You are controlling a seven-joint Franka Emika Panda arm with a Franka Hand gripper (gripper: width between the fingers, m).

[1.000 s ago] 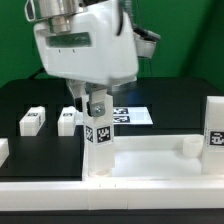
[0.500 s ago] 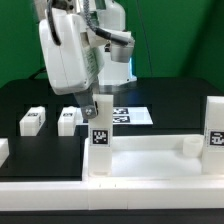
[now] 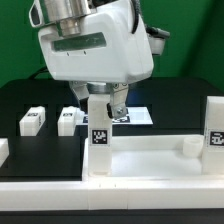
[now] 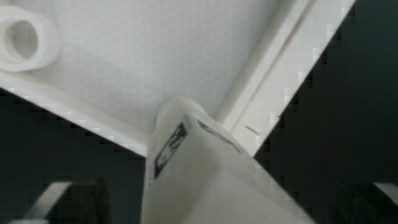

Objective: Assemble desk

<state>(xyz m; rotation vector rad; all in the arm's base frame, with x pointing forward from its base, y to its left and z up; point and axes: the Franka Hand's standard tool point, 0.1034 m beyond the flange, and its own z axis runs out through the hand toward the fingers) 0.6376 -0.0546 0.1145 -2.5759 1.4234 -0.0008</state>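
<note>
The desk slab (image 3: 150,160) lies at the front, rim up, with round sockets; its rim and one socket show in the wrist view (image 4: 107,70). One white tagged leg (image 3: 100,140) stands upright in its corner on the exterior view's left, also seen from above in the wrist view (image 4: 205,165). My gripper (image 3: 102,103) sits over this leg's top, one finger on each side. In the wrist view the gripper (image 4: 217,200) shows dark gaps between the fingers (image 4: 54,205) and the leg, so it is open. A second leg (image 3: 213,135) stands at the slab's right corner.
Two loose tagged legs (image 3: 32,120) (image 3: 68,120) lie on the black table at the exterior view's left, and another white part (image 3: 3,150) is at the left edge. The marker board (image 3: 132,115) lies behind the gripper. The arm's big white body hangs over the middle.
The wrist turned about the leg half a second ago and has turned back to its earlier heading. The leg and slab stay in place.
</note>
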